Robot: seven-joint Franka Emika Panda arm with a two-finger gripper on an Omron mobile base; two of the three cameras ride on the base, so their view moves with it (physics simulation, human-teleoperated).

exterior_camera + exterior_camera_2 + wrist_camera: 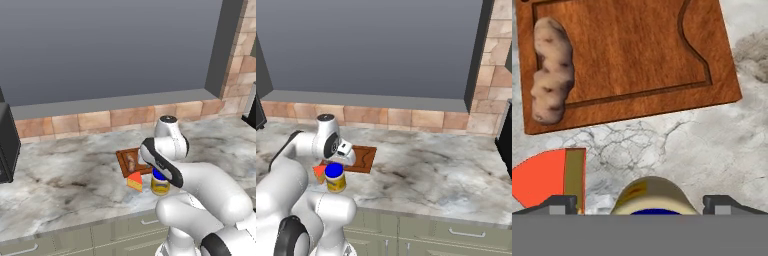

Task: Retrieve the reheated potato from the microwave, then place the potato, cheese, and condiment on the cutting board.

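The cutting board (627,55) lies on the marble counter, also in the base views (125,159) (363,157). The potato (551,70) rests on the board's left part (131,160). The cheese (547,180) wedge sits on the counter just off the board (135,181) (319,172). Beside it stands the condiment (652,196) jar with its blue lid (160,185) (335,177). My gripper (643,204) hangs open right above the jar, fingertips (562,204) wide on either side and not touching it. A black appliance is partly in view at the far left.
The black appliance (7,142) stands on the counter at the far left; I cannot tell what it is. Another dark appliance (506,145) is at the right edge. A brick backsplash (100,120) runs behind the counter.
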